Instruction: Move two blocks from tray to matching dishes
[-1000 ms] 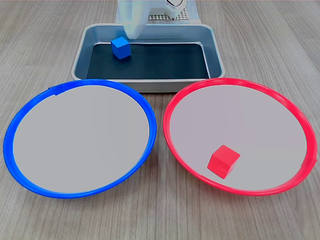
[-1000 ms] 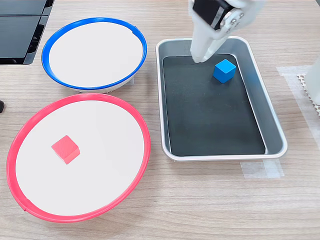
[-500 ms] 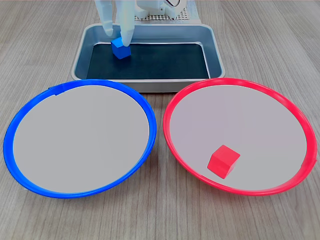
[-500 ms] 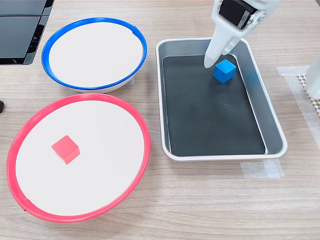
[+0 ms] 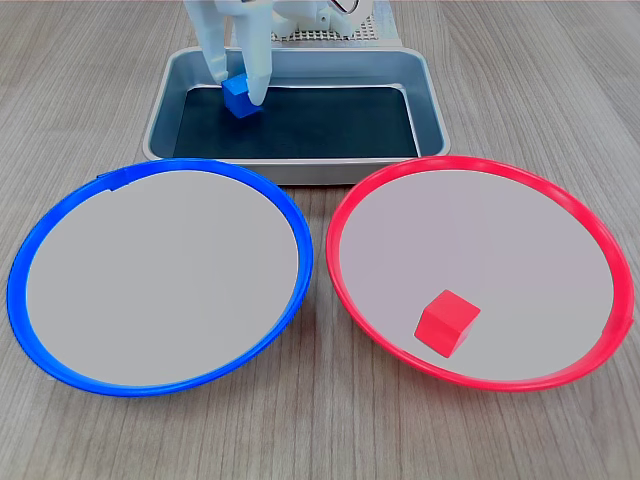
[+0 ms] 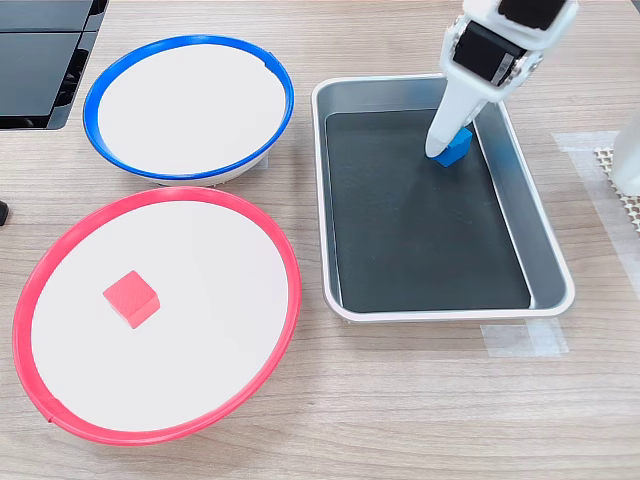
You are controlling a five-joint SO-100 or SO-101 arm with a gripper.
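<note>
Jaws parted, one finger either side of the blue block [image 5: 237, 96], not visibly clamped; gripper [image 5: 237, 88] low over it. Red-rimmed dish [image 5: 478, 272] carries the red block [image 5: 447, 322] at 6 o'clock; blue-rimmed dish [image 5: 160, 274] is bare. Tray [image 6: 530, 215] holds the blue block at 1 o'clock in the second exterior view. The block is probably light, rigid; grip opposite flat faces.

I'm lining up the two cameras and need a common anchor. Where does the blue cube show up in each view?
First exterior view: the blue cube sits upper left of centre, in the tray's far left corner, between the gripper's jaws.
Second exterior view: the blue cube sits upper right, near the tray's top end, partly hidden by the gripper.
Shared landmark: the red cube in the red-rimmed dish.
</note>
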